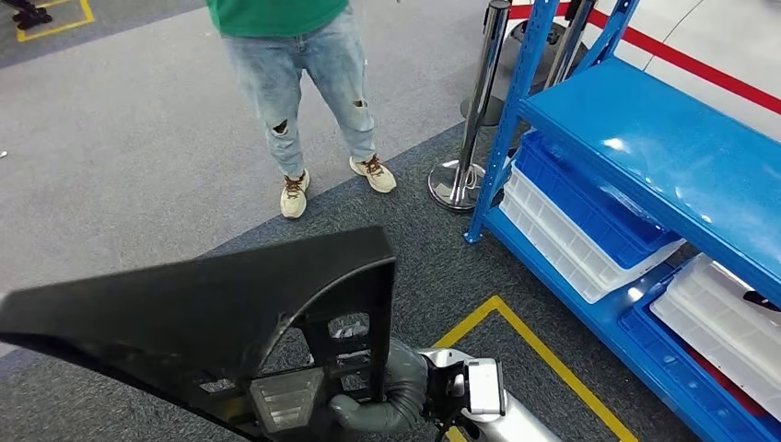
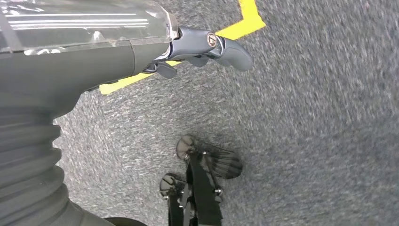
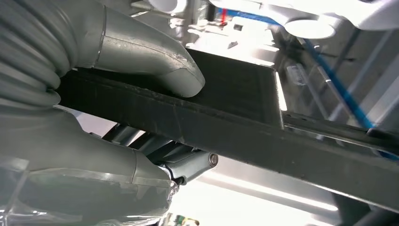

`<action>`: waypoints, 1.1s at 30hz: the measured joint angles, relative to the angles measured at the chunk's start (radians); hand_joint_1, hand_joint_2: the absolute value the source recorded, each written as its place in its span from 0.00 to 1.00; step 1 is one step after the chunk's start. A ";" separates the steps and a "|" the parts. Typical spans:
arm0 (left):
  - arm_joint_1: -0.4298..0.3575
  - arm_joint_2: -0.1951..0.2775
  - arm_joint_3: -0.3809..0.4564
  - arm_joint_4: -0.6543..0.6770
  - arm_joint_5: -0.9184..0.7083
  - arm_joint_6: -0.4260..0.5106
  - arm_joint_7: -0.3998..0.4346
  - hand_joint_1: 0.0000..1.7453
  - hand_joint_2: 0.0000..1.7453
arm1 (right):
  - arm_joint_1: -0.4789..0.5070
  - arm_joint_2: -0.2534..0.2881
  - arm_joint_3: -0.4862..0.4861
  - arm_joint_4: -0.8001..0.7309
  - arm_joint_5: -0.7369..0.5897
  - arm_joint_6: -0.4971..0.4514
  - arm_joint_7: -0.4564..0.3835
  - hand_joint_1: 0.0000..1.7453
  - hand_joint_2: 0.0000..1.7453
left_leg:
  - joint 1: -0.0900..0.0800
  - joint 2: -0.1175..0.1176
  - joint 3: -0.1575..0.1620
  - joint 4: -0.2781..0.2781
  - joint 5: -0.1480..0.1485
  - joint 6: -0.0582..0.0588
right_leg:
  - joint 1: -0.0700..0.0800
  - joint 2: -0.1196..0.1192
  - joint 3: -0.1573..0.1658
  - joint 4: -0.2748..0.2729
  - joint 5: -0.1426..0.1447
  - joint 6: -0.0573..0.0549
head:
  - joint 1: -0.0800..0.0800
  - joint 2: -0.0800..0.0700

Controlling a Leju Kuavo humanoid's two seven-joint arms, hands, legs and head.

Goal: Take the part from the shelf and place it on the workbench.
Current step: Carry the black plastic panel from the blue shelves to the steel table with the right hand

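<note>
The part (image 1: 184, 304) is a large flat black plastic panel, roughly triangular, with a ribbed cut-out frame at its wide end. It fills the lower left of the head view, carried above the carpet. My right hand (image 1: 382, 401) grips that wide end from below. In the right wrist view the grey thumb (image 3: 155, 70) presses on top of the panel's edge (image 3: 244, 117) and the darker fingers (image 3: 193, 162) wrap underneath. My left hand (image 2: 197, 44) hangs over the grey carpet, holding nothing, thumb stretched out.
A blue metal shelf (image 1: 645, 147) stands at the right, with white bins (image 1: 562, 239) and blue bins (image 1: 589, 203) on its lower level. A chrome stanchion (image 1: 474, 120) stands by its corner. A person (image 1: 304, 83) stands ahead. Yellow floor tape (image 1: 543, 354) marks the carpet.
</note>
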 joint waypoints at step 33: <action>-0.004 -0.037 -0.001 0.000 -0.058 -0.006 0.039 0.00 1.00 | 0.011 -0.039 0.046 0.014 -0.013 -0.040 0.026 1.00 1.00 | 0.007 0.054 -0.063 0.149 -0.078 -0.006 | 0.009 -0.039 -0.005 -0.005 0.005 -0.005 | -0.003 0.000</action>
